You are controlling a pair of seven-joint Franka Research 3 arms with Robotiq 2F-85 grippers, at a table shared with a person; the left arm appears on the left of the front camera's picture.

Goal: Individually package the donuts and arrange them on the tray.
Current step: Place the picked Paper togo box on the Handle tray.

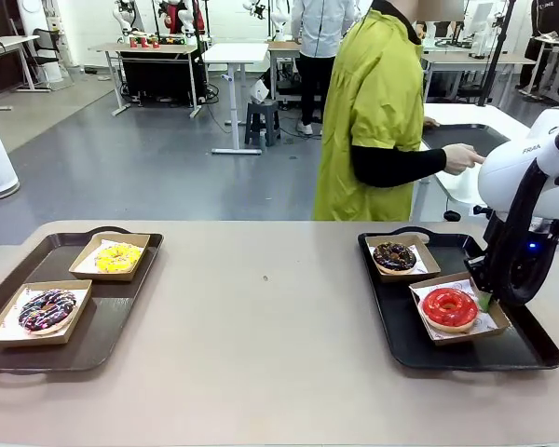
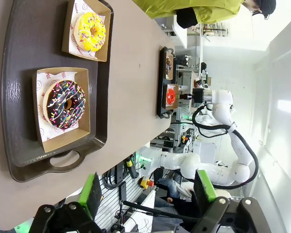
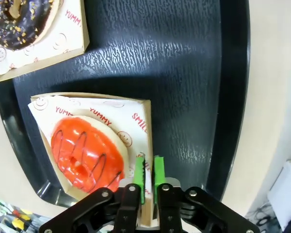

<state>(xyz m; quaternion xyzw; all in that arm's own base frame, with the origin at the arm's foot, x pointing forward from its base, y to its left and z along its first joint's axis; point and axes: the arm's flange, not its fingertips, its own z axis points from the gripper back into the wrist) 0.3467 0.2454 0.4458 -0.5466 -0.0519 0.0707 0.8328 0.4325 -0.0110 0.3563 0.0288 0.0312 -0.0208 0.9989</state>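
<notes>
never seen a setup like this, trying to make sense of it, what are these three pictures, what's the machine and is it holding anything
These are three cameras on one two-armed robot at a table. The front view looks across the table towards a person in a yellow-green coat. The white right arm reaches down to the right tray.

The other two pictures come from cameras on the wrists, so they look tilted. In the right wrist view, the right gripper is pinched on the side wall of the cardboard box that holds the red donut. The chocolate donut sits in its own box beside it.

In the left wrist view, the left gripper is open, holding nothing, above the left tray, which carries the yellow donut and the sprinkled purple donut, each boxed.
</notes>
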